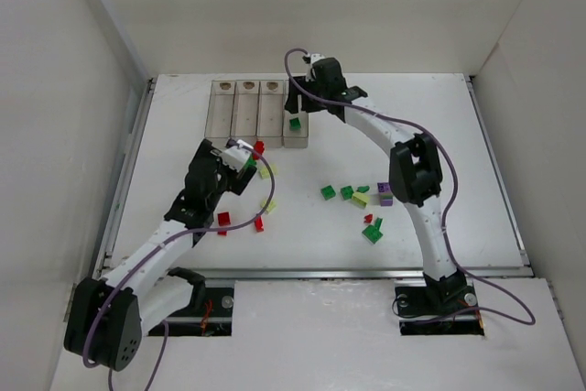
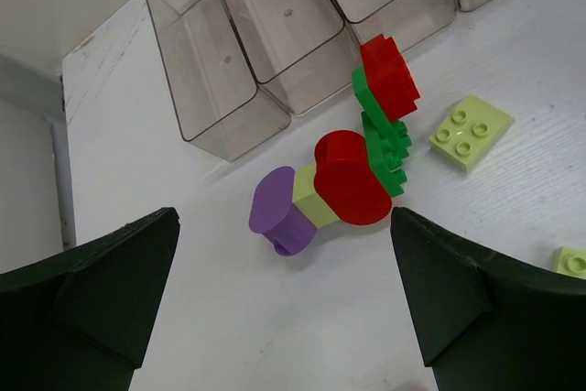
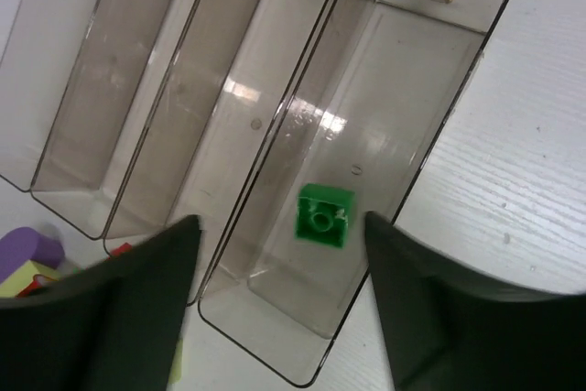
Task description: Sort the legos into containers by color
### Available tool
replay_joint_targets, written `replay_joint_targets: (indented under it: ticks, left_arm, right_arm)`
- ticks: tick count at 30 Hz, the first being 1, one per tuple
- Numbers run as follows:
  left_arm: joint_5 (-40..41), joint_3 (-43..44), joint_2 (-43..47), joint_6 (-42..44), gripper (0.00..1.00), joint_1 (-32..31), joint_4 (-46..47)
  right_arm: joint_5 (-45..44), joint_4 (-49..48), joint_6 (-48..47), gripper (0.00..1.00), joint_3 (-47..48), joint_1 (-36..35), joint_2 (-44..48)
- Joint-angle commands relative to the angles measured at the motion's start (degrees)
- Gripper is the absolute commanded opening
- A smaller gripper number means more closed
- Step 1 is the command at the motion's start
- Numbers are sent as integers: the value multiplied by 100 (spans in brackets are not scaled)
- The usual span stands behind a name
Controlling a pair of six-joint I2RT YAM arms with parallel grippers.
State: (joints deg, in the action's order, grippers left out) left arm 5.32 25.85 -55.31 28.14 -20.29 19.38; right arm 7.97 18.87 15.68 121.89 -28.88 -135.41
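Risk: left gripper point(image 2: 284, 254), wide open over mixed-colour clump point(image 2: 343, 176) beside bins point(image 2: 206, 80), could grab it whole and mis-sort. Right gripper point(image 3: 279, 226) parted above green brick point(image 3: 323, 216) lying in end bin point(image 3: 430, 107).

One brick point(image 3: 323, 216) lies inside the rightmost container point(image 3: 430, 70).

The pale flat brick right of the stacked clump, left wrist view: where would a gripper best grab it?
Probably from straight above, pinching two opposite side walls of the pale flat brick. It lies flat with its studs up, so only its thin, straight edges offer a grip.
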Motion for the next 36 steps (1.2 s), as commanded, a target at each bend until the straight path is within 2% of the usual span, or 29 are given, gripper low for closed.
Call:
replay_joint_targets:
  ticks: [1,4,7,9,11,13,15,16,18,21,22,25,27,36]
  left_arm:
    - [-286,131,-181,139,100,-45,295]
    - [-680,482,-366,402,100,-45,129]
    - [-1278,1061,-717,613,100,-106,-292]
    - [-1594,1491,-1130,666,100,-368,-626]
    - [-2086,2273,-1490,736,100,-580,-1239]
    - [-2516,3000,-2113,737,100,-984,-1620]
    - [-2580,3355,-2753,842,100,-1318,-1989]
    - [-2580,3513,-2966,842,100,-1685,-2086]
    - [-2580,3971,-3605,842,100,-1960,-2401]
    - [-2835,4507,-4232,527,93,-2145,-2718]
    - [-2939,4682,-4686,447,92,-2145,-2868]
    - [-3230,5403,-5566,332,83,-2145,-3413]
    - [-3300,5711,-5824,332,81,-2084,-3493]
    - [-3626,5607,-5930,622,79,-2163,-3678]
  right_arm:
    - [328,-227,-180,82,195,14,313]
    - [276,-226,-241,100,195,14,568]
    - [276,-226,-241,100,-15,84,998]
    - [276,-226,-93,100,-436,198,1541]
    - [83,-296,48,100,-945,365,1990]
    - [-32,-349,311,100,-1858,515,2667]
    - [-181,-349,435,100,-2674,699,3045]
    - [-242,-280,557,100,-2914,752,3378]
    - [-321,-226,611,100,-3353,805,3670]
    - [-383,-297,611,100,-4031,805,4092]
    - [-384,-297,611,100,-4198,805,4172]
    - [-542,-244,611,100,-4357,858,4462]
    - [-542,-244,611,100,-4497,989,4646]
    - [-419,-130,507,100,-4507,1350,4840]
